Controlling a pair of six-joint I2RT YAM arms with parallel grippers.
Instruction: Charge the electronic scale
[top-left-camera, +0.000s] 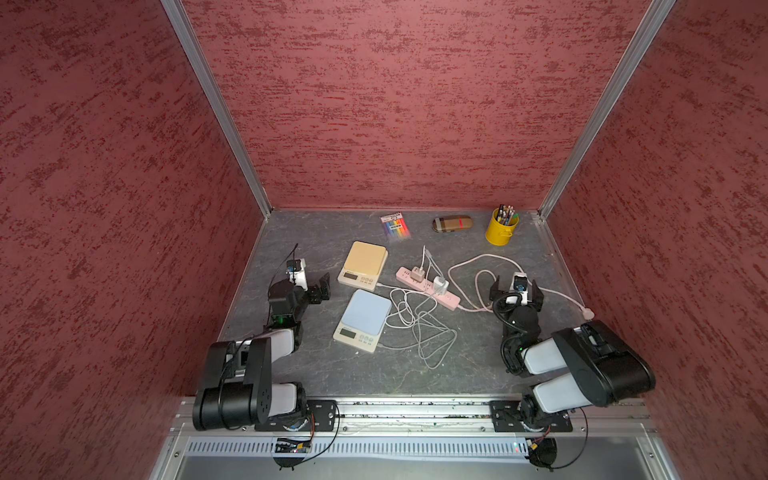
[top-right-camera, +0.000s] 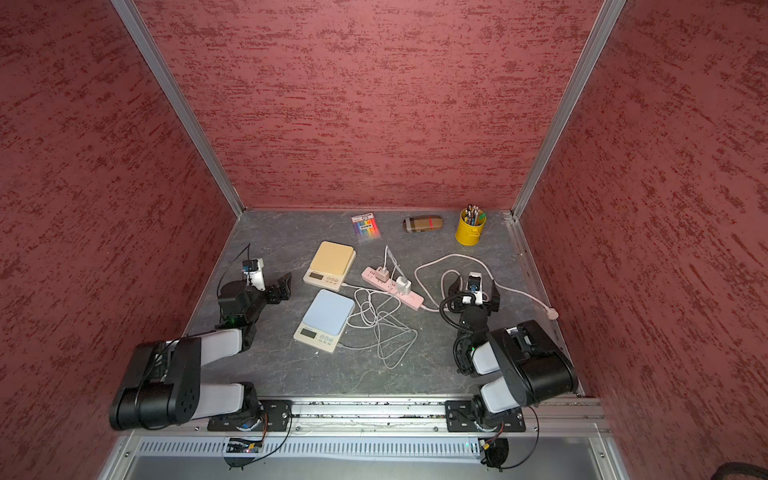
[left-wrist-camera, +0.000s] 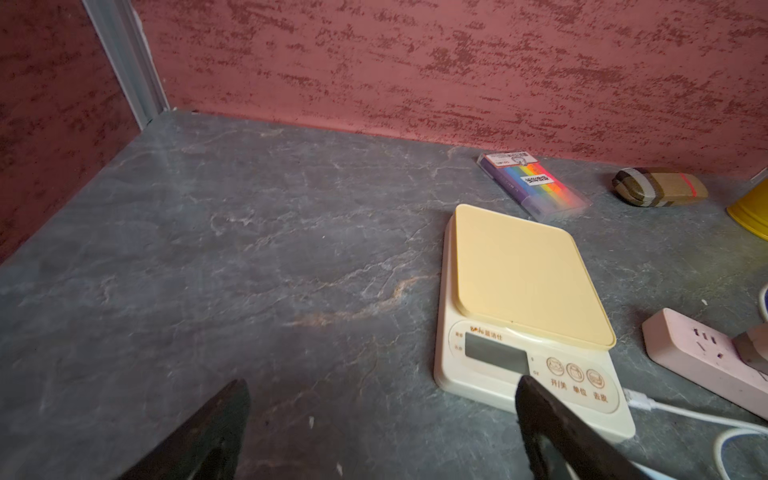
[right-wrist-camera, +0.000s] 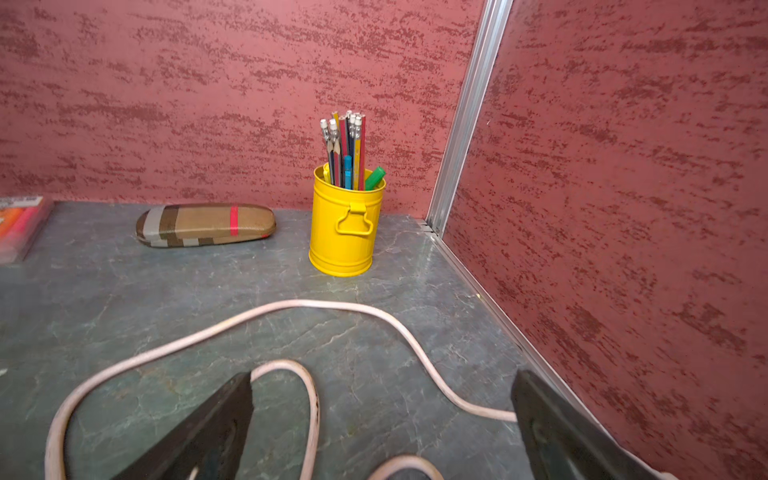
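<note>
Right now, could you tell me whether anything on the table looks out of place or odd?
Two things. The plug of the pink strip lies loose on the table, in no socket. The white cables lie in a loose tangle beside the blue scale.

The left arm (top-left-camera: 266, 353) and right arm (top-left-camera: 582, 361) fold up from the near edge, the left end effector (top-left-camera: 321, 289) angled toward the far right, the right end effector (top-left-camera: 515, 291) facing the far side, both with jaws spread wide, holding nothing.
</note>
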